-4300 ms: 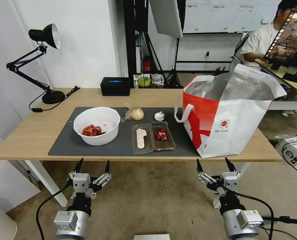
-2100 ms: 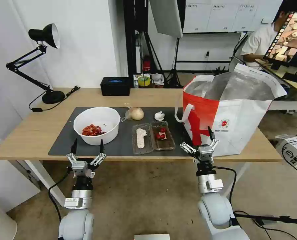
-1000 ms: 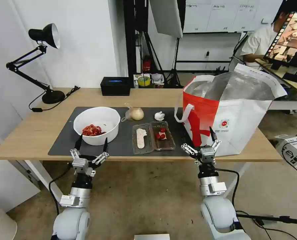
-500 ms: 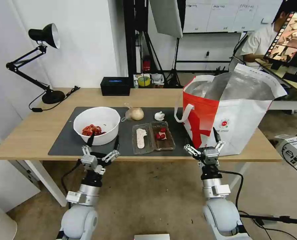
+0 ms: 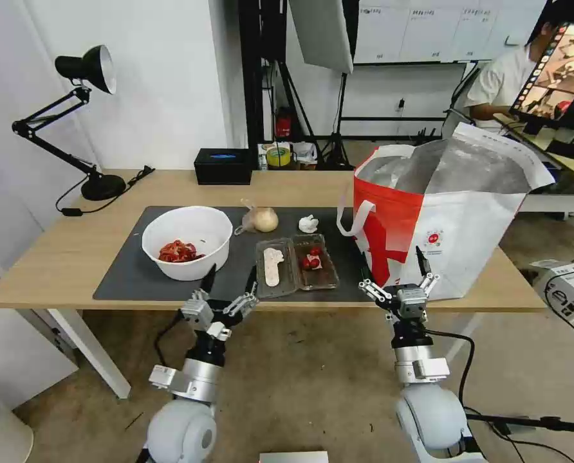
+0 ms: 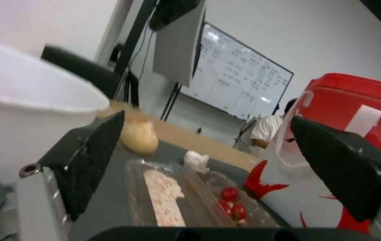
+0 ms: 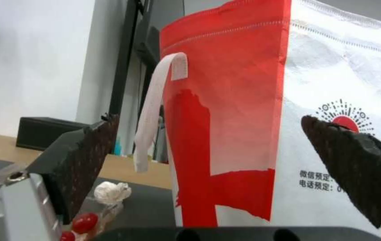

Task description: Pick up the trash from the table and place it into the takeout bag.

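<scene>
None of the trash is yet placed in the takeout bag (image 5: pixel 441 212).

On the table's (image 5: pixel 62 263) dark mat (image 5: pixel 123 276), left of the takeout bag, four pieces are seen untouched: the clear hinged box (image 5: pixel 296 265) nearest the bag, the crumpled tissue (image 5: pixel 308 223) behind the box, the clear bag with a yellowish lump (image 5: pixel 261 220) farther left, the white bowl (image 5: pixel 187 241) farthest. The left gripper (image 5: pixel 228 287) is held spread and empty before the box; the right gripper (image 5: pixel 393 269), likewise spread and empty, is poised against the bag's front.
</scene>
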You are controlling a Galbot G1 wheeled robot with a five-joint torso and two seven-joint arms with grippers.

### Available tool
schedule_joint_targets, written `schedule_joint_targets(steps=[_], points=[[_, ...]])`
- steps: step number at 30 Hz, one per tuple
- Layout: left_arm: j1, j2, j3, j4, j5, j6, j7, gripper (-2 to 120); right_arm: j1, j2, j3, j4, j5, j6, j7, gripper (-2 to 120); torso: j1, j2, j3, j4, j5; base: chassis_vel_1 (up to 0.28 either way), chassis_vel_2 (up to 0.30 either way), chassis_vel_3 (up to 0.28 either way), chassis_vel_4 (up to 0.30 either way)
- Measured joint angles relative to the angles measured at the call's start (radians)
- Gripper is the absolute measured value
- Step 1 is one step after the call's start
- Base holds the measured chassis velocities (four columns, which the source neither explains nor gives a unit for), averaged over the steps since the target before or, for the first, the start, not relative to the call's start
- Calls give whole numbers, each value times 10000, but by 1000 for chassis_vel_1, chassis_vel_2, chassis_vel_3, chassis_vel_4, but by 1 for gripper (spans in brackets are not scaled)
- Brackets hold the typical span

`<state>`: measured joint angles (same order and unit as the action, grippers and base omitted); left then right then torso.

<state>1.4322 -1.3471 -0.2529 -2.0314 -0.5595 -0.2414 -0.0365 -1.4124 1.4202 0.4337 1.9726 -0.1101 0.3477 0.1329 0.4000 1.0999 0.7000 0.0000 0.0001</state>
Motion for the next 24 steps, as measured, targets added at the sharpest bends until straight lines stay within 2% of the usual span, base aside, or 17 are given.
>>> schedule_joint_targets(steps=[3,7,11,12,14,15,17,24], points=[[-175,-9,255,-220,-515,417,-610,100,-10,-17,24,1,-2,0,0,100,0,0,0,0,0,0,0,0,0],[-273,-35,427,-460,-904,722,-1058,100,-10,-18,28,0,-8,0,0,100,1,0,0,0,0,0,0,0,0],[-432,-94,780,-1128,-1708,1426,-2215,100,-19,10,19,-21,-36,0,0,100,0,0,0,0,0,0,0,0,0],[-432,-94,780,-1128,-1708,1426,-2215,100,-19,10,19,-21,-36,0,0,100,0,0,0,0,0,0,0,0,0],[-496,-104,938,-1423,-2207,1845,-2794,100,-23,14,19,-42,-43,0,0,100,0,0,0,0,0,0,0,0,0],[-496,-104,938,-1423,-2207,1845,-2794,100,-23,14,19,-42,-43,0,0,100,0,0,0,0,0,0,0,0,0],[-633,-91,1183,-1570,-2777,2149,-3289,100,-38,7,23,-52,-48,0,0,100,0,0,0,0,0,0,0,0,0],[-1106,-72,1601,-1410,-3573,2459,-3733,100,-132,-44,49,-29,-55,0,-1,100,0,1,0,0,0,0,0,0,0]])
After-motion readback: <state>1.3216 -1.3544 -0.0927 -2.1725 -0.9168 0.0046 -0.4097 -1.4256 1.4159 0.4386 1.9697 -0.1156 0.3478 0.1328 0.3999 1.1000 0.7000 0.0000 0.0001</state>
